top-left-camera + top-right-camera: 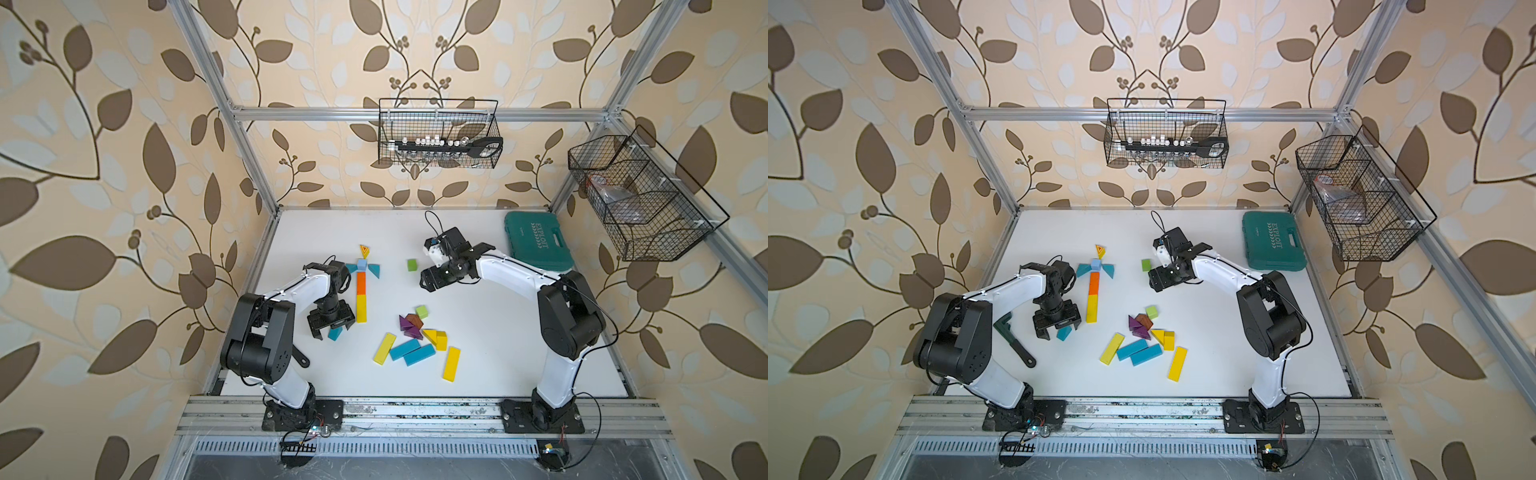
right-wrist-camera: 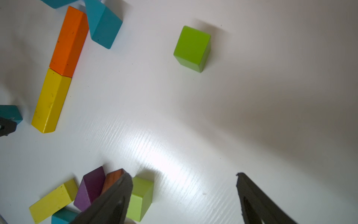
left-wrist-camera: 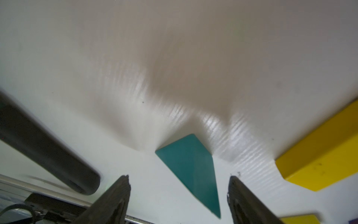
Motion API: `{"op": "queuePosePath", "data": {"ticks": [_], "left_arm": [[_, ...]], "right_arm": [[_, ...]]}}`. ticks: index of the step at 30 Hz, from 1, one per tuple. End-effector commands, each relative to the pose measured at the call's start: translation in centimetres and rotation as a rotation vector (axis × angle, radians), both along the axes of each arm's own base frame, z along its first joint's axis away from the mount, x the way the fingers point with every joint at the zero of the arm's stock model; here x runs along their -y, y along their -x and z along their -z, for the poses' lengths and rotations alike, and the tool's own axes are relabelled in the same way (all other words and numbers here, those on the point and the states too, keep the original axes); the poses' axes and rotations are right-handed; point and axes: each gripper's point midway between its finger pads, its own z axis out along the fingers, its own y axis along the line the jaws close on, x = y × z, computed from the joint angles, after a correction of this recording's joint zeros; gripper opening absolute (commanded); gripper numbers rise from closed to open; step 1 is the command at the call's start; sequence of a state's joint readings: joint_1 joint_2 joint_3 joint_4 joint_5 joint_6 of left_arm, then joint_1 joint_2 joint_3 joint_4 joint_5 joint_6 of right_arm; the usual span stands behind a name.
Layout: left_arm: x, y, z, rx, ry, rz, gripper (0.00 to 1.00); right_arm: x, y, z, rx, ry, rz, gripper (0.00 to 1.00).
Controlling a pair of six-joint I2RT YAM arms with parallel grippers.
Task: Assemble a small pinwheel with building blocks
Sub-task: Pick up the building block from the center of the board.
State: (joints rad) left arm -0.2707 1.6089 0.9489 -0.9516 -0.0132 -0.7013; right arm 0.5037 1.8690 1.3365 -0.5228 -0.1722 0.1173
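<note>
Wedge, teal, lies on surface between parted jaws of left gripper; I see right gripper parted, empty.

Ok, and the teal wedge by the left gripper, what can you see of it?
The teal wedge is a small solid triangular block, matte and unmarked, with a painted-wood look. It lies on the white table between the open fingers of the left gripper. A gap shows on each side, so nothing grips it. A yellow bar lies beside it, apart.
</note>
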Motion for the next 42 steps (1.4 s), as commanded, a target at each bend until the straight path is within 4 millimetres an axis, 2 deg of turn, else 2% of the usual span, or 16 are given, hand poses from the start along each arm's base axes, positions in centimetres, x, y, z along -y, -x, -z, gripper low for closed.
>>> {"op": "queuePosePath", "data": {"ticks": [1, 6, 11, 20, 22, 24, 27, 29, 30, 33, 34, 37, 42], "left_arm": [[0.7, -0.4, -0.3, -0.006, 0.022, 0.023, 0.63], [1.1, 0.0, 0.3, -0.017, 0.042, 0.007, 0.62], [1.4, -0.4, 0.7, -0.029, 0.053, 0.003, 0.41], [1.0, 0.0, 1.9, -0.076, 0.025, 0.006, 0.37], [1.2, 0.0, 1.9, -0.077, 0.033, 0.005, 0.28], [1.4, -0.1, 1.7, -0.072, 0.044, -0.001, 0.25], [2.1, -0.7, 1.0, -0.042, 0.081, -0.008, 0.40], [2.4, -1.1, 0.5, -0.028, 0.096, -0.003, 0.41], [2.3, -1.2, 0.2, -0.028, 0.091, 0.003, 0.46], [1.2, -1.2, -1.0, -0.025, 0.033, 0.022, 0.73], [0.9, -1.1, -1.5, -0.021, 0.019, 0.027, 0.76], [0.3, -0.4, -2.7, -0.016, -0.004, 0.025, 0.79], [-0.7, 0.8, -3.0, -0.048, -0.052, 0.045, 0.74]], "right_arm": [[-0.5, 0.8, -0.1, -0.015, -0.060, 0.007, 0.86], [-0.6, 1.1, 0.6, -0.035, -0.063, 0.005, 0.86], [-0.8, 1.2, 0.4, -0.036, -0.080, 0.003, 0.86], [-0.3, 2.0, 1.0, -0.045, -0.070, -0.003, 0.86], [-0.3, 2.0, 1.0, -0.044, -0.070, -0.004, 0.86], [-0.4, 2.0, 1.1, -0.046, -0.073, -0.005, 0.86], [-0.4, 2.0, 1.0, -0.046, -0.074, -0.006, 0.86], [-0.4, 2.0, 1.0, -0.045, -0.075, -0.005, 0.86], [-0.4, 2.0, 1.1, -0.045, -0.075, -0.004, 0.86], [-0.3, 2.2, 1.1, -0.049, -0.075, -0.004, 0.86], [-0.3, 2.2, 1.2, -0.047, -0.076, -0.004, 0.86], [-0.2, 2.4, 1.3, -0.049, -0.075, -0.004, 0.86], [-0.3, 2.6, 1.6, -0.059, -0.083, 0.000, 0.86]]}}
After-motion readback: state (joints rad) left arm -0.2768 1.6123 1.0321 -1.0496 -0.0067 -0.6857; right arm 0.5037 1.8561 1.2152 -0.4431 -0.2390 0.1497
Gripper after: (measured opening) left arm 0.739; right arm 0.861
